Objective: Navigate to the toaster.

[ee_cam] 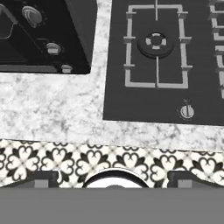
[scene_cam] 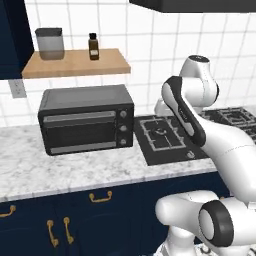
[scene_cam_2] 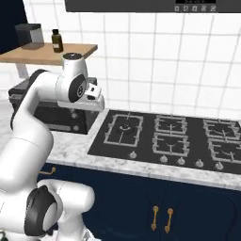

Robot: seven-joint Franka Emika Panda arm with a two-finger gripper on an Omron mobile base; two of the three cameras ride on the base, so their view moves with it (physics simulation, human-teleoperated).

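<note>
Kitchen wall was white square tile above a white-and-grey marbled stone tabletop (scene_cam: pixel 75 167) on navy cabinets with brass handles (scene_cam: pixel 100 196). Left to right in the left base view: a white wall outlet (scene_cam: pixel 17 88) sat under a light wooden wall shelf (scene_cam: pixel 75 63); the shelf carried a translucent grey lidded canister (scene_cam: pixel 50 43) at its left and a small brown glass bottle with dark cap (scene_cam: pixel 93 46) further right, apart from each other. Below the shelf a wide black toaster oven with glass door and three knobs (scene_cam: pixel 87 125) stood on the tabletop against the wall. Just right of it lay the black gas cooktop with grey grates (scene_cam: pixel 162 137), with a narrow strip of tabletop between them. The white arm (scene_cam: pixel 200 125) rose at the right, folded above the near-left burner.

In the right base view the cooktop ran on rightward with more burners and a row of front knobs; a dark range hood (scene_cam_2: pixel 150 5) hung above.

Hand view looked down on the oven corner, the tabletop edge, one burner and patterned black-and-white floor tile (ee_cam: pixel 87 159).

The claw's opening could not be told; its fingertips were barely visible. The toaster oven was identifiable in these views.
</note>
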